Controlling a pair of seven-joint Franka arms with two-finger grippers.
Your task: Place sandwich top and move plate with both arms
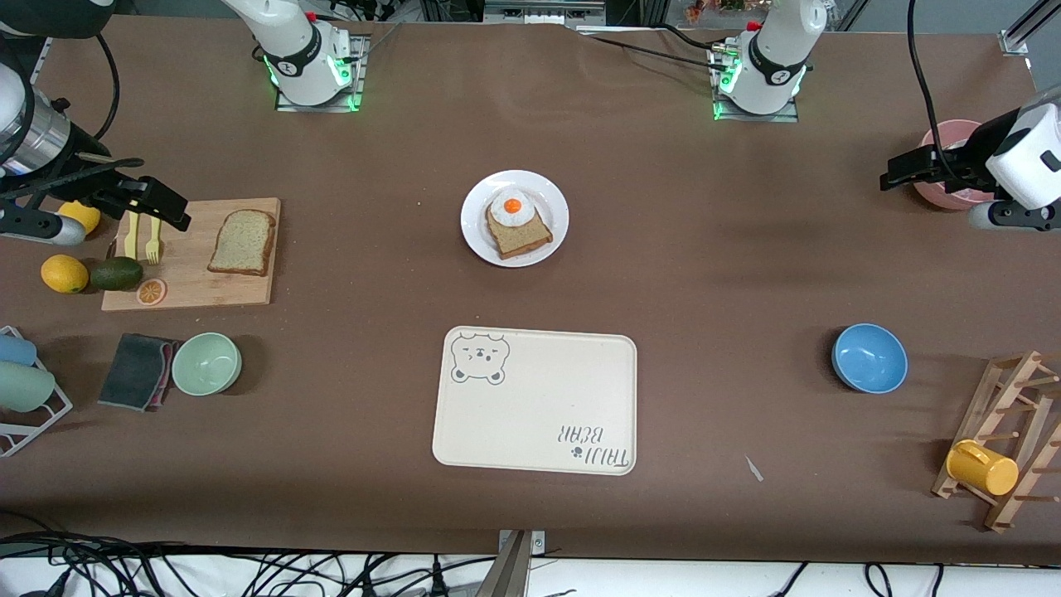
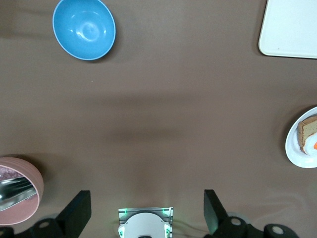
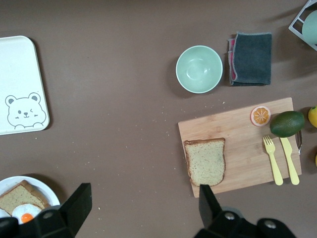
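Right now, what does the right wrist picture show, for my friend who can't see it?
A speckled bread slice lies on a wooden board beside a yellow fork, with the right gripper above, fingers open. A green bowl and grey cloth sit nearby.

Three bowls, two bread slices

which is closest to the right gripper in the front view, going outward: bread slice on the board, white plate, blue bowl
From the right gripper, open over the cutting board:
1. Wholegrain bread slice, on the board beside the gripper.
2. White plate, mid-table, holding toast and a fried egg.
3. Blue bowl, toward the left arm's end of the table, nearer the front camera than the plate.
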